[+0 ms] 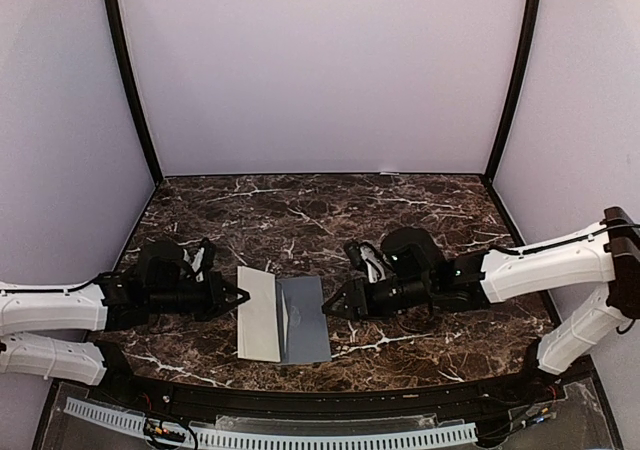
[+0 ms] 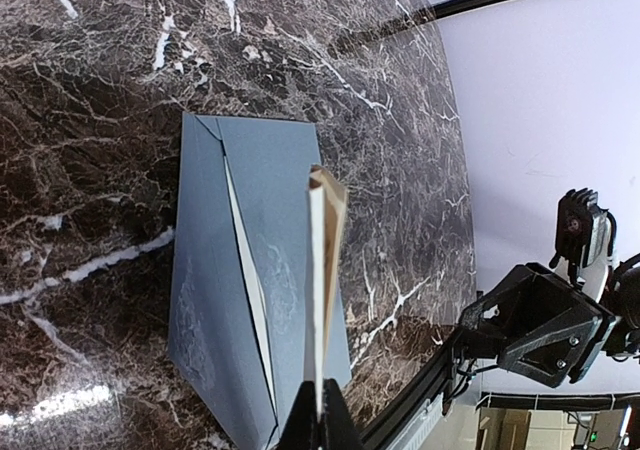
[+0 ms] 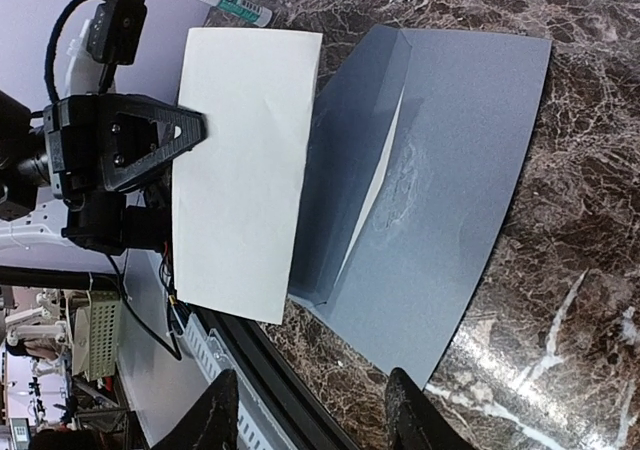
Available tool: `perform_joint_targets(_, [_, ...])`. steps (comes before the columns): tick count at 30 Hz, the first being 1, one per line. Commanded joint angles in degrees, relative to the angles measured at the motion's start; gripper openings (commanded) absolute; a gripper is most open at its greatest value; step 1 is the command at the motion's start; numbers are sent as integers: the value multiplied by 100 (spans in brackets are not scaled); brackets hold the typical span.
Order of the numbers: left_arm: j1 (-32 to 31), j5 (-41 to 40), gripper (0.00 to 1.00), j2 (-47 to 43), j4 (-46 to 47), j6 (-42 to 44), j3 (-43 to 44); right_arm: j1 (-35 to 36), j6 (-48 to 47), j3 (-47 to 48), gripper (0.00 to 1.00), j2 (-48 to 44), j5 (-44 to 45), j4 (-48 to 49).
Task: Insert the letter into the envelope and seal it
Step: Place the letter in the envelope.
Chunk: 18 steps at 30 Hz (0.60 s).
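The grey-blue envelope (image 1: 305,320) lies flat on the marble table near the front edge, its flap side turned to the left. A pale strip shows along its opening (image 3: 385,170). My left gripper (image 1: 240,296) is shut on the left edge of the cream letter (image 1: 258,315) and holds it tilted over the envelope's left part. In the left wrist view the letter (image 2: 322,260) stands edge-on between the closed fingers of that gripper (image 2: 322,395), above the envelope (image 2: 230,270). My right gripper (image 1: 328,310) hovers at the envelope's right edge; its fingers (image 3: 215,410) are spread, with nothing between them.
A small white tube with a green label (image 3: 232,3) lies on the table beyond the letter. The black front rail (image 1: 300,395) runs just below the envelope. Brown marble table (image 1: 400,220) stretches to the pale back wall.
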Motion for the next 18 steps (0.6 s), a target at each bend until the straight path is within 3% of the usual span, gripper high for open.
perform_joint_targets(1, [84,-123,0,117,209,-65,-114,49,119,373,47,387,106,298])
perform_joint_targets(18, [284,-164,0,980,378,183,-91,171,119,813,48,1477,490,-35])
